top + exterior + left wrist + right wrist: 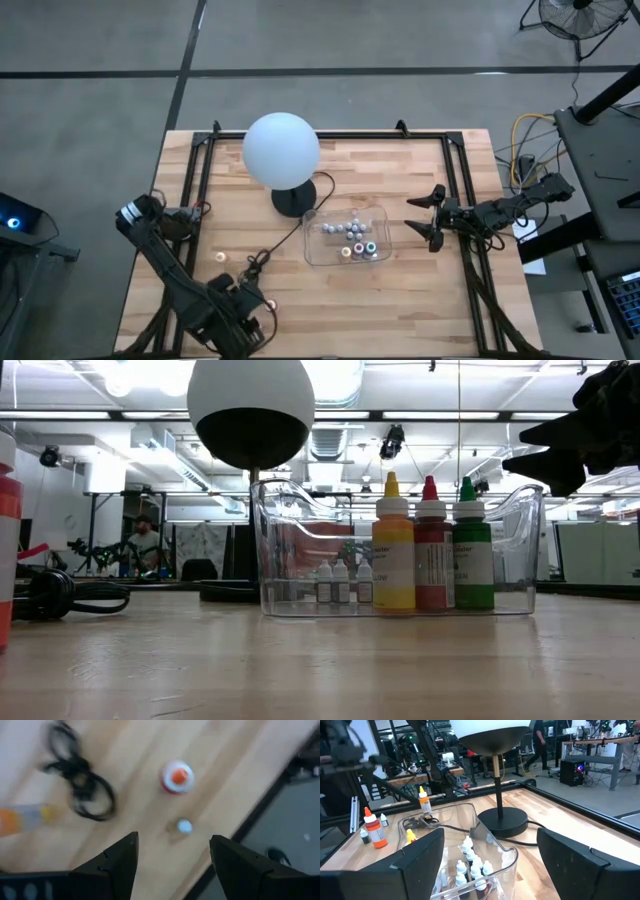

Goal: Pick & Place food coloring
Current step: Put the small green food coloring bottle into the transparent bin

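Right gripper (433, 220), dark two-finger, fingers spread wide, nothing between them, raised off the table just beside the tray's right end. In its wrist view the two fingers (422, 855) frame the tray below.

Clear rectangular plastic tray (381, 228) sits mid-table, right of centre. Inside: a cluster of tiny white-capped food coloring dropper bottles (470, 865) standing upright toward the far end, plus three taller bottles in a row touching each other at the near end: yellow bottle (393, 550), red bottle (431, 550), green bottle (472, 550).

Left gripper (172, 855), dark, fingers apart and holding nothing, hangs over the front-left table area. Under it: an orange-capped bottle (177, 776) standing upright seen from the top, a small pale-capped bottle (184, 826) near it, close to the table edge. Black coiled cable (82, 790) lies near these.

White globe lamp (281, 148) on black round base (294, 199) stands behind the tray, its cord running forward-left across the light wooden table (420, 300).

Another orange-and-white bottle (374, 830) and small dark bottle (365, 837) stand outside the tray on the left side.
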